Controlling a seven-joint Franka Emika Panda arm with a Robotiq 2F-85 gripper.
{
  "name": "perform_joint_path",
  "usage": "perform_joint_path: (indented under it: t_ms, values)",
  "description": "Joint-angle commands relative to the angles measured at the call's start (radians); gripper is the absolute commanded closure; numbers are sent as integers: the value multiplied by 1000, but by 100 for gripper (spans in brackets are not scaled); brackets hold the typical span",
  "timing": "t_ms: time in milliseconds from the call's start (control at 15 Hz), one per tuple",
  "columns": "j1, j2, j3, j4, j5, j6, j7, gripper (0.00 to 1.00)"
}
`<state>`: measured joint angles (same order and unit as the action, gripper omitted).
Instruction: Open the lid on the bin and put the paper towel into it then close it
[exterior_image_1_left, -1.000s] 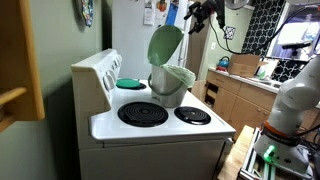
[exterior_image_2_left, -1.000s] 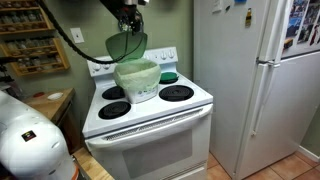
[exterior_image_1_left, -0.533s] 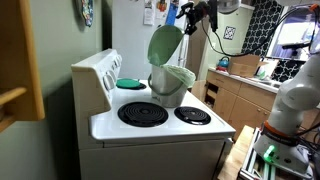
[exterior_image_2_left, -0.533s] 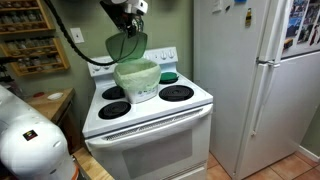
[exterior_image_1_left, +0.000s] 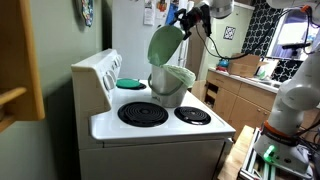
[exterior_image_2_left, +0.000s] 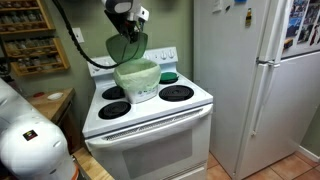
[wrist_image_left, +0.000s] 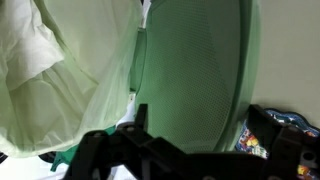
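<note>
The grey-white bin (exterior_image_1_left: 168, 92) stands on the stove between the burners and also shows in the other exterior view (exterior_image_2_left: 137, 85). A pale green liner hangs over its rim (wrist_image_left: 60, 80). Its sage-green lid (exterior_image_1_left: 165, 44) stands raised upright on its hinge, as both exterior views (exterior_image_2_left: 125, 46) show. My gripper (exterior_image_1_left: 188, 17) is at the lid's top edge, also seen from the other side (exterior_image_2_left: 128, 24). In the wrist view the lid (wrist_image_left: 190, 60) fills the space ahead of my open fingers (wrist_image_left: 200, 108). The wrist view shows the white paper towel crumpled inside the liner.
A flat teal dish (exterior_image_1_left: 130, 83) lies on a back burner and shows again (exterior_image_2_left: 169, 76). The white stove (exterior_image_2_left: 150, 115) has black coil burners (exterior_image_1_left: 143, 113). A fridge (exterior_image_2_left: 250, 80) stands beside it, and a kitchen counter (exterior_image_1_left: 240, 85) lies beyond.
My gripper has moved in and down towards the lid's top edge. The lid and bin have not visibly moved.
</note>
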<state>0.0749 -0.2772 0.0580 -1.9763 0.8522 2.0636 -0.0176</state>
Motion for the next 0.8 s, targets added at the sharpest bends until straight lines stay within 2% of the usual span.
perform_joint_path:
  t_ms: [0,733]
  values:
    - [-15,-9,1,-3,-68,-16,51,0]
    - [-47,-75,-37,2,-336,-85,104,0]
